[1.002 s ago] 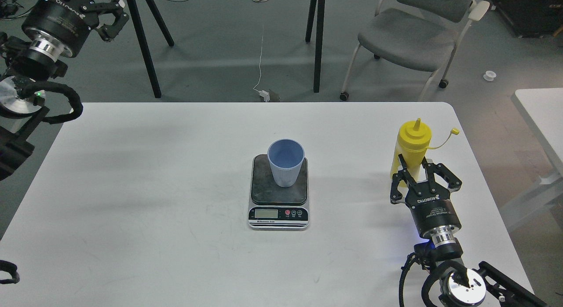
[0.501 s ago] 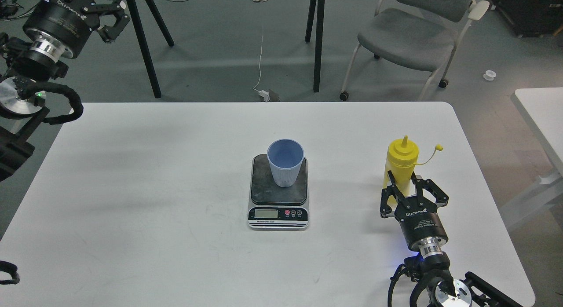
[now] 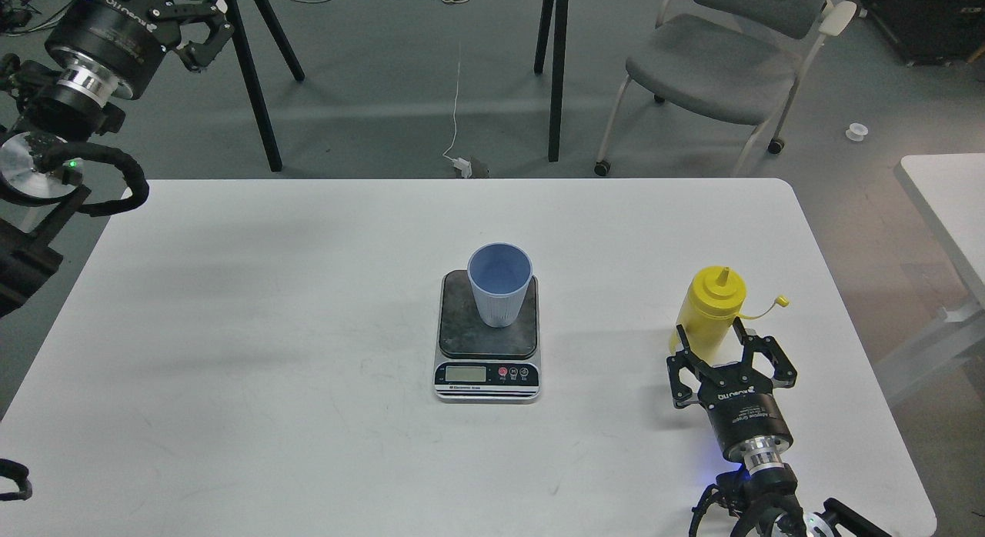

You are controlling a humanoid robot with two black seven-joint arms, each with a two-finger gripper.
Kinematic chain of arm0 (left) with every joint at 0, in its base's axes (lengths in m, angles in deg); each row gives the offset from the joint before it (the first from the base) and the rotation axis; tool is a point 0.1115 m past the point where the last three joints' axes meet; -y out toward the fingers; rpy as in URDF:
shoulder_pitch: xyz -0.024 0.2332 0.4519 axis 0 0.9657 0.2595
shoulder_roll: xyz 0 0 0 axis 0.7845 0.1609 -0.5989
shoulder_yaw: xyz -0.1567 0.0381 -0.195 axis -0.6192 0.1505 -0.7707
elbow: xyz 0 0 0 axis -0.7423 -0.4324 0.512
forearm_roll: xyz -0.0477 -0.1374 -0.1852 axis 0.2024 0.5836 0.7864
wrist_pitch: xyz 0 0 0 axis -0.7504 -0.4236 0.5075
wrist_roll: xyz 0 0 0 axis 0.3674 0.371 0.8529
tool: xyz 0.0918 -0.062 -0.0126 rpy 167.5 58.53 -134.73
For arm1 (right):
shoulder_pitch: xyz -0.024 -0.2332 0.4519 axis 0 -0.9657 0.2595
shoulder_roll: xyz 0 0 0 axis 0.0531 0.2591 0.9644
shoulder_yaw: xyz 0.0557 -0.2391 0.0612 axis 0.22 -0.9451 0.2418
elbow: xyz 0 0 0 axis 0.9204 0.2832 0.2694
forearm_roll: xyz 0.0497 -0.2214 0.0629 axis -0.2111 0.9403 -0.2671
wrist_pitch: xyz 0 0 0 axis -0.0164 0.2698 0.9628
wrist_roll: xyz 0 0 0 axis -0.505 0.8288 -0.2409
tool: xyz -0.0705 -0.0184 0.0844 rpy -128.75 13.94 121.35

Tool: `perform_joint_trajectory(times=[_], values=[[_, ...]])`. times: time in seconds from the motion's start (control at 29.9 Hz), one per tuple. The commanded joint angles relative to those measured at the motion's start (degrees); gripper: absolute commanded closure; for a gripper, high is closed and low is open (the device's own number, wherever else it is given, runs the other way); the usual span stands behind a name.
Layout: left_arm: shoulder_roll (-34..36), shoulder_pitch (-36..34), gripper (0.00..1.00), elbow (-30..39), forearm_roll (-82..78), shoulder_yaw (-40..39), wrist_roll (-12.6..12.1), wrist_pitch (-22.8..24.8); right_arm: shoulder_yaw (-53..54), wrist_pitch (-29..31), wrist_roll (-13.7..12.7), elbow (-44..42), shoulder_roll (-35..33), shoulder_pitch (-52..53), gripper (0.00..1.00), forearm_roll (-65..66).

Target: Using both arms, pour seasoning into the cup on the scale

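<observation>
Bench [image 3: 231,329]: white top, faint scuffs and scratches, rounded far corners, bare over the whole left half and along the near edge.

Right gripper [image 3: 729,347], near right: fingers spread, one either side of the bottle's base. I cannot tell whether the pads touch it. Blue light at my wrist below.

Bottle [image 3: 713,312]: yellow, upright on the bench near its right edge, just beyond my right gripper. Nozzle up; cap hangs off to the right on its tether, over the bench.

Scale [image 3: 487,337]: bench centre, display and buttons facing me, well apart from the bottle with bare surface between. The display reading is too small to make out.

Cup [image 3: 500,285]: light blue, upright on the far half of the scale platform, mouth open.

Left gripper [image 3: 202,31]: far left, high, past the bench's far left corner and over the floor. Fingers appear parted, holding nothing.

Beyond the far edge: grey floor, black legs of another table [image 3: 254,83], a white cable [image 3: 455,98] running down to a plug, a grey chair [image 3: 723,60] on castors at far right. Corner of a second white bench [image 3: 946,206] off the right side, with a floor gap between it and mine.
</observation>
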Motion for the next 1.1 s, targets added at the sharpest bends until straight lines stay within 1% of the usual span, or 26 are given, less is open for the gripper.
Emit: perform_joint_trajectory(times=[0.0,0.13,0.37,0.43,0.5,0.6,0.67,0.77,0.84,0.94,1.04,1.07], values=[[0.3,-0.1,0.01,0.4,0.0,-0.1,0.1,0.0,0.3,0.0,0.1,0.3,-0.6,-1.6,0.03,0.0],[0.5,-0.1,0.01,0.4,0.0,-0.3,0.1,0.0,0.1,0.0,0.1,2.8,-1.8,-3.9,0.01,0.0],[1.4,0.0,0.01,0.4,0.0,-0.8,0.3,0.0,-0.7,0.0,0.1,10.2,-8.1,-10.6,0.01,2.1],[1.8,0.0,0.01,0.4,0.0,-0.8,0.3,0.0,-0.4,0.0,0.2,11.9,-11.5,-11.9,0.01,4.3],[2.0,0.1,0.01,0.4,0.1,-0.9,0.4,0.0,0.3,0.0,0.3,12.6,-16.6,-12.0,0.01,4.4],[2.0,0.2,0.01,0.4,0.3,-1.0,0.5,0.0,3.2,0.0,0.3,12.2,-24.4,-11.4,0.01,4.5],[1.9,0.5,0.01,0.4,0.5,-1.0,0.5,0.0,5.9,0.0,0.2,11.5,-27.5,-10.4,0.01,4.6],[1.8,0.8,0.01,0.4,0.7,-1.0,0.7,0.0,8.3,0.0,0.0,9.3,-32.3,-5.0,0.01,4.6],[1.6,1.1,0.01,0.4,0.8,-1.1,0.7,0.0,8.1,0.0,-0.3,5.8,-33.5,1.2,0.01,4.6],[1.1,1.2,0.01,0.0,0.9,-2.0,0.6,0.0,8.4,0.0,-0.2,-1.0,-32.9,10.8,0.01,4.7],[0.3,1.5,0.01,-1.2,1.0,-2.5,0.6,0.0,7.3,0.0,-0.4,-10.3,-32.2,21.1,0.01,4.9],[-0.4,1.6,0.01,-2.0,1.1,-2.5,0.6,0.0,6.2,0.0,-0.7,-13.9,-30.8,24.7,0.01,4.9]])
